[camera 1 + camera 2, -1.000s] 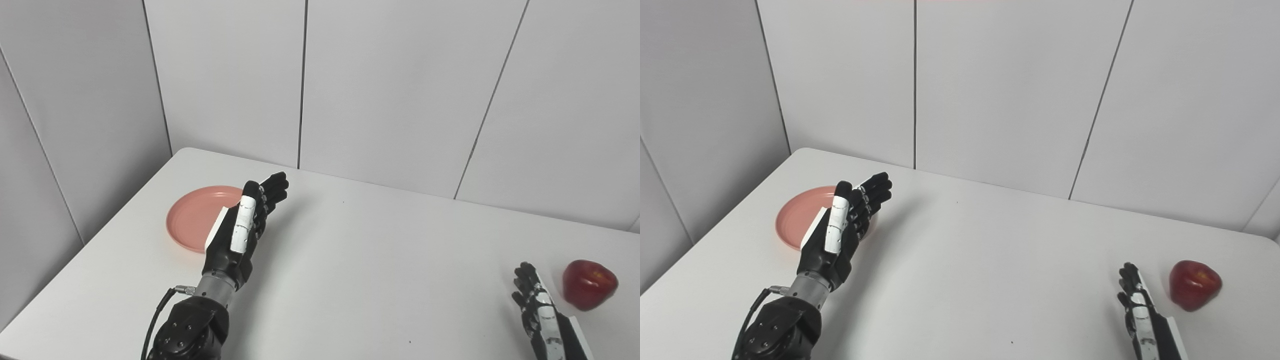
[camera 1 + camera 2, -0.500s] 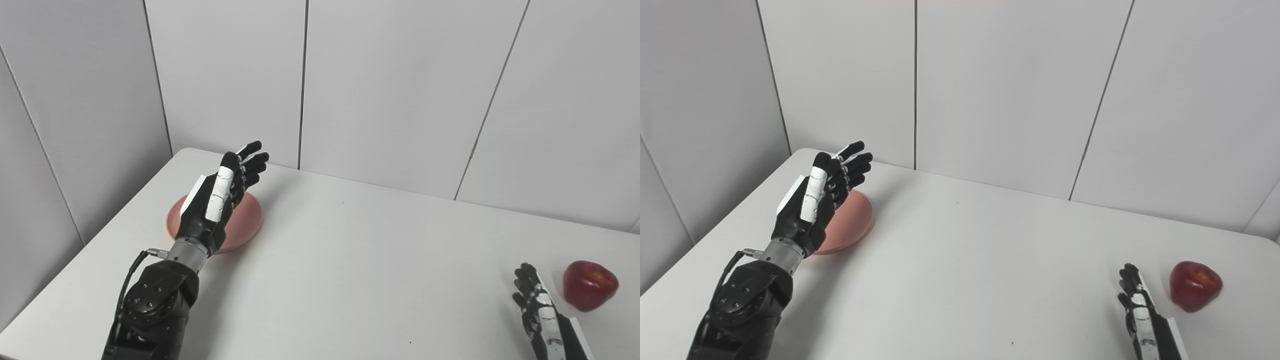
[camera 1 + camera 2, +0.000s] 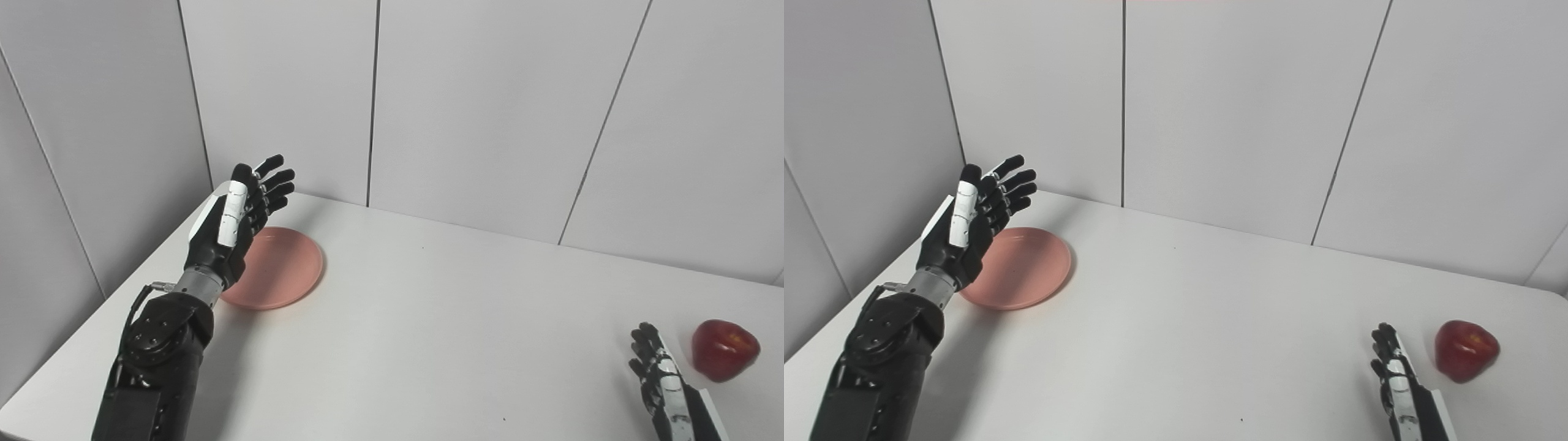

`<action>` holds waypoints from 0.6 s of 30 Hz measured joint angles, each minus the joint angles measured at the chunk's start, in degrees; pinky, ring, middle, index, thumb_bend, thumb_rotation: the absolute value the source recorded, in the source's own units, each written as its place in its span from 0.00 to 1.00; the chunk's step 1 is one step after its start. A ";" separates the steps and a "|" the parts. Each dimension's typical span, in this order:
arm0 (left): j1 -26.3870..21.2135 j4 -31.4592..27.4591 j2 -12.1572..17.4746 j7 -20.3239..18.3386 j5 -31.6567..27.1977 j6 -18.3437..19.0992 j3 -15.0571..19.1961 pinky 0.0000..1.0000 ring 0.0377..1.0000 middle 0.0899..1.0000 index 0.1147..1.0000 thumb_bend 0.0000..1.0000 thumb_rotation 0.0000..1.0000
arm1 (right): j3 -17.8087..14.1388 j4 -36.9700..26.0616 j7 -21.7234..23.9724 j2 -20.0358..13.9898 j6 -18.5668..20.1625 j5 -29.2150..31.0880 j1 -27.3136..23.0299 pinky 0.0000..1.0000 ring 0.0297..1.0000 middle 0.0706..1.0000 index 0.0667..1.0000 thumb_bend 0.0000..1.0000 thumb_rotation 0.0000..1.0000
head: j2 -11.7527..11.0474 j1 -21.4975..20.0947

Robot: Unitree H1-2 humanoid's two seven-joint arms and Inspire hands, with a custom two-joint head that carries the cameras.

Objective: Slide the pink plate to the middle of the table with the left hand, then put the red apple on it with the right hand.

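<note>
A pink plate [image 3: 283, 269] lies flat on the white table [image 3: 429, 318] near its far left corner. My left hand [image 3: 236, 217] is raised above the plate's left edge, open, fingers spread and pointing toward the back wall; it covers the plate's left rim. A red apple [image 3: 724, 358] sits at the table's right side. My right hand [image 3: 661, 383] rests low at the bottom right, just left of the apple and apart from it, fingers apart and holding nothing.
Grey panel walls [image 3: 478, 110] stand close behind the table and along its left side. The table's rounded far left corner is just behind my left hand. White tabletop stretches between plate and apple.
My left hand has swung left and up, from the plate's right side across it to above its left edge. The plate, apple and right hand have stayed put.
</note>
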 measured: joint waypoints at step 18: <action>-5.45 9.02 3.48 -0.83 -2.46 -3.10 4.37 0.96 0.89 0.87 0.86 0.94 0.98 | -0.07 0.09 -0.04 0.00 0.00 -0.07 0.00 1.00 1.00 0.96 0.96 0.72 0.99 | -0.18 0.09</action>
